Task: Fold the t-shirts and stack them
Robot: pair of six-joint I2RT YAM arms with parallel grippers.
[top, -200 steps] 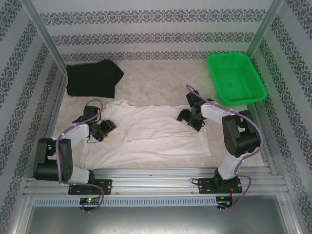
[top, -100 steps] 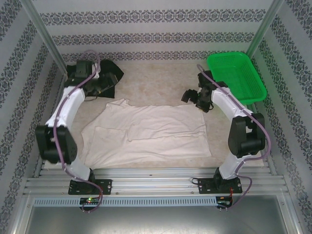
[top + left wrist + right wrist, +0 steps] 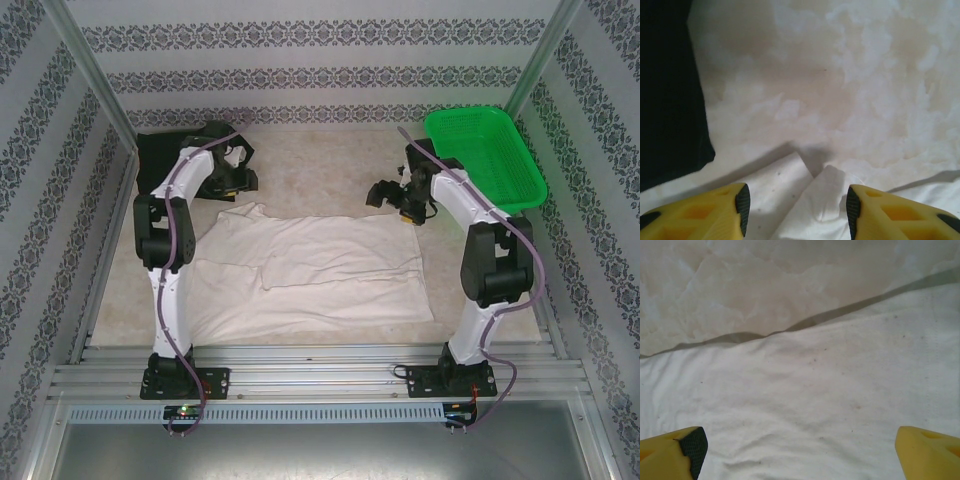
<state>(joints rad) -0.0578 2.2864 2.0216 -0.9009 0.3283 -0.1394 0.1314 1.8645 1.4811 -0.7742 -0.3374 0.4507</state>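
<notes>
A cream t-shirt lies spread flat in the middle of the table, partly folded. A black t-shirt lies folded flat at the back left. My left gripper hovers over the cream shirt's back-left corner, between the two shirts. In the left wrist view the left gripper is open, with the cream corner lying below the gap and the black shirt to the left. My right gripper is over the back-right corner. It stands wide open above the cream cloth.
A green mesh basket sits at the back right, close behind the right arm. Patterned walls enclose the table on three sides. Bare marbled tabletop lies between the two grippers at the back.
Both arms reached from the middle of the cream shirt to its back edge. The left one swung over the black shirt, then right to the corner. The right jaws opened wider.
</notes>
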